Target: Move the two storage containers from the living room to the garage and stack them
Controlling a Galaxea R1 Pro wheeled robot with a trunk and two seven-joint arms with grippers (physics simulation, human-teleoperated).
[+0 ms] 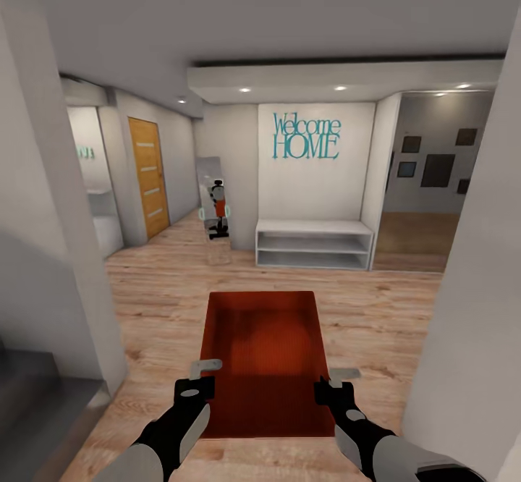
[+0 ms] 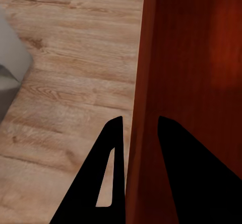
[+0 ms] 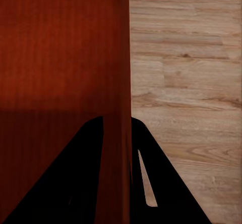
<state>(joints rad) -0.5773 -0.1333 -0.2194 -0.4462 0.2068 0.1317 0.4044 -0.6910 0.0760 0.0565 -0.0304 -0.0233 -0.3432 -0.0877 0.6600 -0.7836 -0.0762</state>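
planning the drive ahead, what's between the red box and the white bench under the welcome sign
In the head view, only bare wood floor lies between the red box and the white bench. The mirror stands off to the left of that stretch.

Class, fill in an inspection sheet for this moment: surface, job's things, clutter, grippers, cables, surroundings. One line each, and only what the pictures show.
Surface: light wood plank floor, bare around the robot.
Job's things: one red-orange container, open-topped and empty, carried in front of the robot between both grippers.
Clutter: nothing seen.
Grippers: left gripper shut on the container's left wall, one finger each side; right gripper likewise on the right wall.
Cables: nothing seen.
Surroundings: hallway; white bench shelf under a teal "Welcome HOME" sign; leaning mirror reflecting the robot; wooden door at left; framed pictures reflected in the mirrored panel at right.
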